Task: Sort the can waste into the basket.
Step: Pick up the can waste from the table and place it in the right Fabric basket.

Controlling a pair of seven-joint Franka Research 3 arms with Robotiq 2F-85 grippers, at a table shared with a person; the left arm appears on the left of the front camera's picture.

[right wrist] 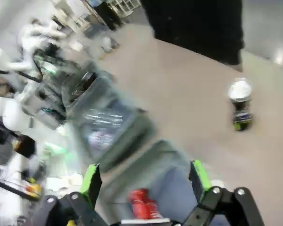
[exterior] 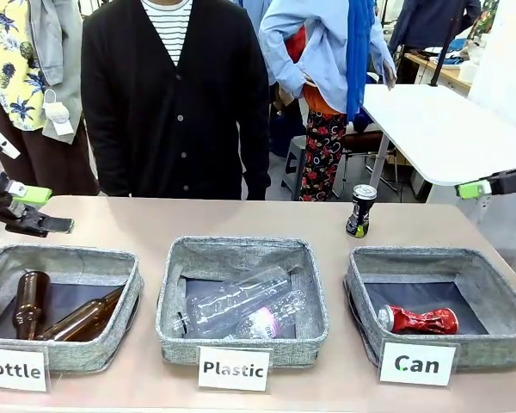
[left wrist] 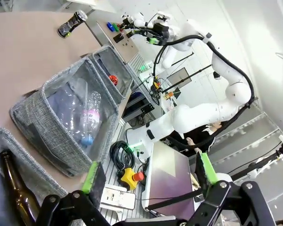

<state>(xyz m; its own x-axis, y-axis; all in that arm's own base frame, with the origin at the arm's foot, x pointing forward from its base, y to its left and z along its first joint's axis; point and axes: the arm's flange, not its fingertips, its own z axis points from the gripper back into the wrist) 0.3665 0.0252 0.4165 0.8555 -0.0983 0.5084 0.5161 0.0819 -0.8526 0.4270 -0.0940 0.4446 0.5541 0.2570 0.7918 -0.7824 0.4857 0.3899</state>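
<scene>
Three labelled grey fabric baskets stand in a row along the near table edge, presumably so that each waste type has its own bin. Left: the left gripper [exterior: 30,209], jaws released and empty, hovers above the "Bottle" basket [exterior: 69,258], which holds two brown glass bottles [exterior: 56,311]. Centre: the "Plastic" basket [exterior: 241,251] contains clear plastic bottles [exterior: 241,305], their outlines overlapping and hard to count. Right: the "Can" basket [exterior: 439,256] already holds the crushed red can [exterior: 419,320], lying on its side; the black can [exterior: 360,211] stands upright on the table just behind this basket, unsorted and likely the next target. The right gripper [exterior: 475,189], cut off at the frame edge, hangs above the far right of the table with jaws released and empty. The right wrist view is motion-blurred; the black can's print is unreadable there.
</scene>
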